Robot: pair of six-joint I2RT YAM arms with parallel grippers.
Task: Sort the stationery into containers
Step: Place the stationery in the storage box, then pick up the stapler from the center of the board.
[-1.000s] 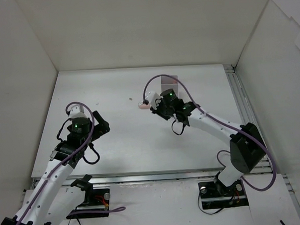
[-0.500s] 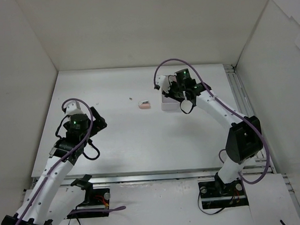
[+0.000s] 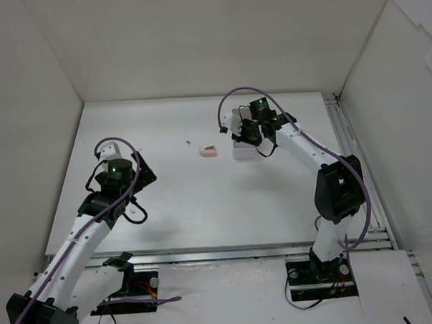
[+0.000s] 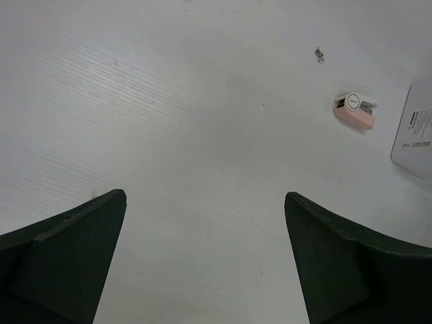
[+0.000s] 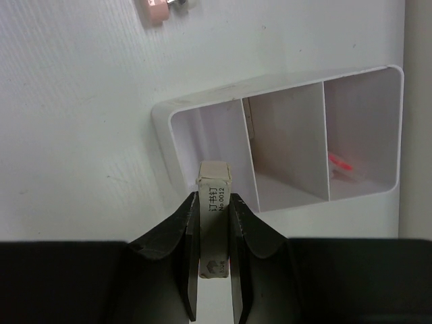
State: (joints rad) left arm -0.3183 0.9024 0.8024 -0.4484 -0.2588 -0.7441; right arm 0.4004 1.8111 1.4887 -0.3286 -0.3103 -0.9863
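Observation:
My right gripper (image 5: 214, 197) is shut on a cream block (image 5: 214, 183) with printed characters and holds it above the left end compartment of the white three-part container (image 5: 162, 128). A thin pink stick (image 5: 341, 164) lies in the compartment at the other end. From above, the right gripper (image 3: 242, 138) hangs over the container (image 3: 241, 153). A pale pink eraser-like block (image 3: 209, 151) lies on the table left of the container; it also shows as the pink block (image 4: 354, 112) in the left wrist view. My left gripper (image 4: 204, 196) stands open over bare table, nothing between its fingers.
White walls close in the table on the left, back and right. A tiny dark speck (image 4: 318, 54) lies beyond the pink block. The container's corner (image 4: 413, 131) shows at the right edge of the left wrist view. A metal rail (image 3: 344, 138) runs along the table's right side.
My right gripper has carried the cream block from beside the pink block to the right, over the container. The left arm has shifted only slightly.

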